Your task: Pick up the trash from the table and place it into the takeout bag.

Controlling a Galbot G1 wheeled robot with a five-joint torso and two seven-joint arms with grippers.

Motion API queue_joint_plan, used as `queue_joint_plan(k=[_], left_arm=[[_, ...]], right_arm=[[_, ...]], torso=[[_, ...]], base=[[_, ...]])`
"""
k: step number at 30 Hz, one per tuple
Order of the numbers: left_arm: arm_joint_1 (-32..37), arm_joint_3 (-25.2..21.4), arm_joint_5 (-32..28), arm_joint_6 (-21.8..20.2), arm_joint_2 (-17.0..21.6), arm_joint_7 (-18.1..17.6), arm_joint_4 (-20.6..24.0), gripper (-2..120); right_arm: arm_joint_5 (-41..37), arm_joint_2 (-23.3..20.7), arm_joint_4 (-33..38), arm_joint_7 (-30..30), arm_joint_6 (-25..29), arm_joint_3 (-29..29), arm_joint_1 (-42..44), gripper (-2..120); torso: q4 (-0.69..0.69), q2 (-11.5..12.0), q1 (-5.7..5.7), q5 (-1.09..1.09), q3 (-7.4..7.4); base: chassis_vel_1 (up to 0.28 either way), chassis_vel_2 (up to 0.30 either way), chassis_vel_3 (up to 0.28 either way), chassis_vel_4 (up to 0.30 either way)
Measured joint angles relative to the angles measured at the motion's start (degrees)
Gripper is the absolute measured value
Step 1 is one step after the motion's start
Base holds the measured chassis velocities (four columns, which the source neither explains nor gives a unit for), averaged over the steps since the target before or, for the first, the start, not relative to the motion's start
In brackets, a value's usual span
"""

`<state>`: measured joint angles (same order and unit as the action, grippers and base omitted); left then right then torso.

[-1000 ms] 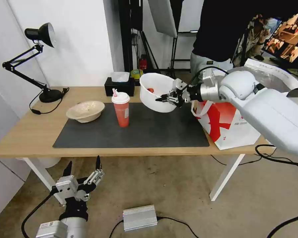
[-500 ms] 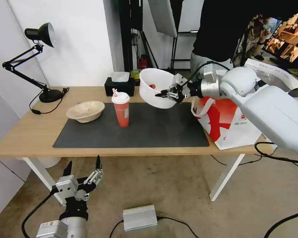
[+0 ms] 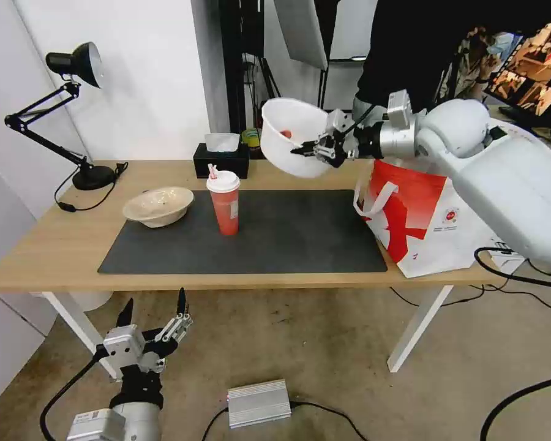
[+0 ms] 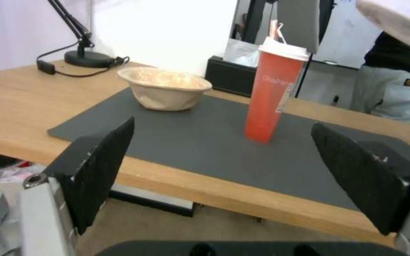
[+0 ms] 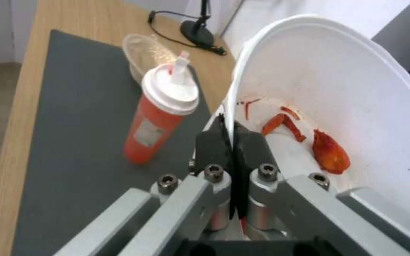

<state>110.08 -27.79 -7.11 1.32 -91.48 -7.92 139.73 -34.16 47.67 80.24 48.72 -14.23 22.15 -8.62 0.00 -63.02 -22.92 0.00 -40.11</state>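
From the head camera, you are seeing the right gripper (image 3: 308,149) pinching the rim of the large round white plastic bowl (image 3: 291,144), holding it tilted in the air above the long light-wood table (image 3: 55,245), beside the white and red takeout bag (image 3: 422,217). In the left wrist view, the left gripper (image 4: 224,174) is held in front of the table edge with jaws wide apart. The right wrist view is showing you both fingers (image 5: 214,145) clamped on the bowl's rim, red food scraps lying inside.

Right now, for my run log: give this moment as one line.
right gripper: shut on white bowl rim, airborne beside takeout bag | left gripper: open, in front of table | cup, pulp bowl: on mat
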Motion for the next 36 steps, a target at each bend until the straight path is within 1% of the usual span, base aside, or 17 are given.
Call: queue_joint_plan(k=[11, 19, 26, 36], left_arm=[[0.0, -0.1, 0.0, 0.0, 0.0, 0.0, 0.1, 100], [0.1, -0.1, 0.0, 0.1, 0.0, -1.0, 0.2, 100], [0.2, -0.1, 0.0, 0.2, 0.0, -1.0, 0.3, 100], [0.3, 0.0, 0.0, 0.3, 0.0, -0.9, 0.6, 100]], right_arm=[[-0.8, -0.1, -2.3, 0.5, 0.7, -1.6, -2.3, 0], [-0.9, -0.6, -2.8, 0.4, 1.0, -3.0, -2.1, 0], [-1.2, -1.6, -3.2, 0.4, 1.1, -5.2, -1.3, 0], [-1.6, -3.6, -3.3, 0.5, 1.3, -6.7, -0.1, 0]], torso=[[0.00, 0.0, 0.00, 0.00, 0.00], [0.00, 0.0, 0.00, 0.00, 0.00], [0.00, 0.0, 0.00, 0.00, 0.00], [0.00, 0.0, 0.00, 0.01, 0.00]], base=[[0.000, 0.000, 0.000, 0.000], [0.000, 0.000, 0.000, 0.000], [0.000, 0.000, 0.000, 0.000], [0.000, 0.000, 0.000, 0.000]])
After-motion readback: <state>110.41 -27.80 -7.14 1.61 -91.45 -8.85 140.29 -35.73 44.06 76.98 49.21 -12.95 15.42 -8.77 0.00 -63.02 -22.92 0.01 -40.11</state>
